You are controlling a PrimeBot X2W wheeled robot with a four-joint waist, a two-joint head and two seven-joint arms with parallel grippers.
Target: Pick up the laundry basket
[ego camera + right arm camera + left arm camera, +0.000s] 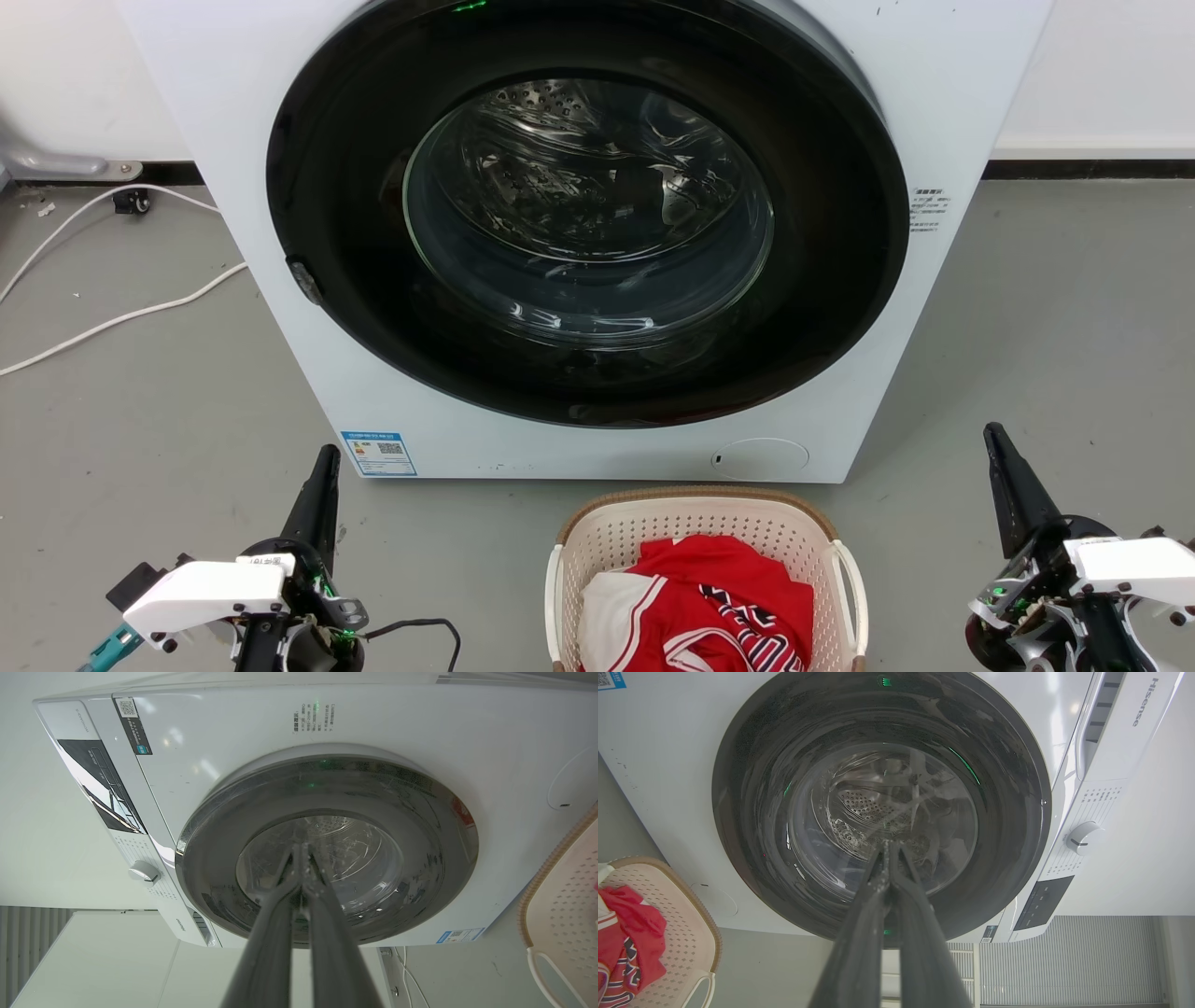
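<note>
Both grippers sit at the bottom of the head view with nothing in them. The left gripper [328, 459] rises at the lower left and the right gripper [995, 441] at the lower right, each with its two dark fingers drawn together into a single point. The wrist views agree: the left fingers [878, 882] meet at their tips, and so do the right fingers [322, 886], with no object between either pair.

Between the two arms, at the lower middle of the head view, stands the laundry basket [621, 541] on the grey floor [1055, 355], well apart from both grippers. Its brown woven-look rim [691, 494] lies just in front of the foot of the washing machine [224, 112]; whether they touch cannot be told. White loop handles show on both of its sides, one toward the robot's left [554, 597] and one toward its right [855, 586]. Inside lies a red and white garment [724, 588] with dark striped trim, heaped against the cream perforated wall.

The machine's round dark door [355, 280] is closed, its glass showing the steel drum [560, 103] behind. A blue label [378, 453] sits at the lower corner of the front panel on the robot's left. White cables [121, 317] trail across the floor on that same side.
</note>
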